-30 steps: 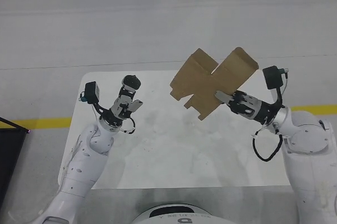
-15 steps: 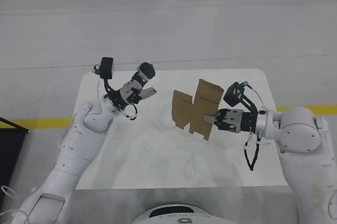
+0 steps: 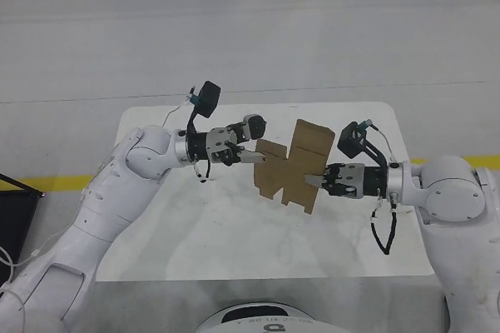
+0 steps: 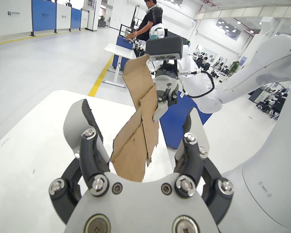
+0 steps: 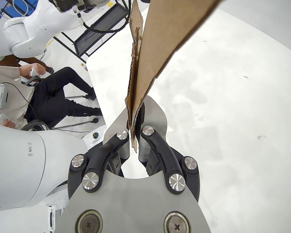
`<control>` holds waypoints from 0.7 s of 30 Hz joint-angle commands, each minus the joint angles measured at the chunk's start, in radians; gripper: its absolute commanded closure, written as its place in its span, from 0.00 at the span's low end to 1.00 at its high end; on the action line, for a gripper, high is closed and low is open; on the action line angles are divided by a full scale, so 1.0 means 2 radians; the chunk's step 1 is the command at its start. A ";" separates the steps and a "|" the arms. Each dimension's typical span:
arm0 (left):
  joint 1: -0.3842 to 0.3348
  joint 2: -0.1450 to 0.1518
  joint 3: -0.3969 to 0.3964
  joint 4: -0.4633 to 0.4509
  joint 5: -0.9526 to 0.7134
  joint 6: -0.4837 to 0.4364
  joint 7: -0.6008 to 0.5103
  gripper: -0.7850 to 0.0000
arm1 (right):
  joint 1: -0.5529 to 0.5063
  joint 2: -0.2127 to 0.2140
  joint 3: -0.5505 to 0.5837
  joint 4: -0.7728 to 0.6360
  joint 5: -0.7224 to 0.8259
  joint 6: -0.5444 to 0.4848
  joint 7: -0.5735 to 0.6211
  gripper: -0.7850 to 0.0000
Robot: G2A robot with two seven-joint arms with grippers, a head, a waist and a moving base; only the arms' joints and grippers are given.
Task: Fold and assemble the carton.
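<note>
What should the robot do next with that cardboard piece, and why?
Probably shut the left jaws: they stand open around the free edge of the flat carton, while the right jaws pinch its other side above the table.

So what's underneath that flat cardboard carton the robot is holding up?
The white table: the carton is held up above it. From overhead the carton covers the patch directly below, but the right wrist view shows scuffed white tabletop there.

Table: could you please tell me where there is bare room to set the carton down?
Bare table stretches from the near edge up to the carton. Crowded above mid-table, where left gripper and right gripper both meet it.
</note>
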 commanded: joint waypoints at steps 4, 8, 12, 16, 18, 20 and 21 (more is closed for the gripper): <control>-0.001 0.006 0.017 -0.003 -0.022 0.000 -0.022 0.00 | 0.002 0.004 0.000 0.005 0.014 -0.003 0.003 1.00; -0.003 0.010 0.024 -0.001 -0.036 0.000 -0.041 0.00 | 0.008 0.007 -0.009 0.010 0.019 -0.004 0.004 1.00; -0.004 0.014 0.029 0.000 -0.048 0.000 -0.057 0.07 | 0.014 0.010 -0.018 0.018 0.019 -0.002 0.002 1.00; -0.003 0.015 0.030 0.001 -0.054 0.000 -0.061 0.47 | 0.021 0.012 -0.029 0.021 0.018 0.001 0.004 1.00; -0.004 0.015 0.031 0.002 -0.054 0.000 -0.061 0.59 | 0.024 0.014 -0.035 0.021 0.016 0.003 0.003 1.00; -0.003 0.014 0.033 0.002 -0.053 0.000 -0.061 0.73 | 0.026 0.015 -0.040 0.023 0.014 0.004 0.003 1.00; -0.003 0.014 0.034 0.002 -0.051 0.000 -0.061 0.78 | 0.028 0.015 -0.042 0.024 0.014 0.005 0.002 1.00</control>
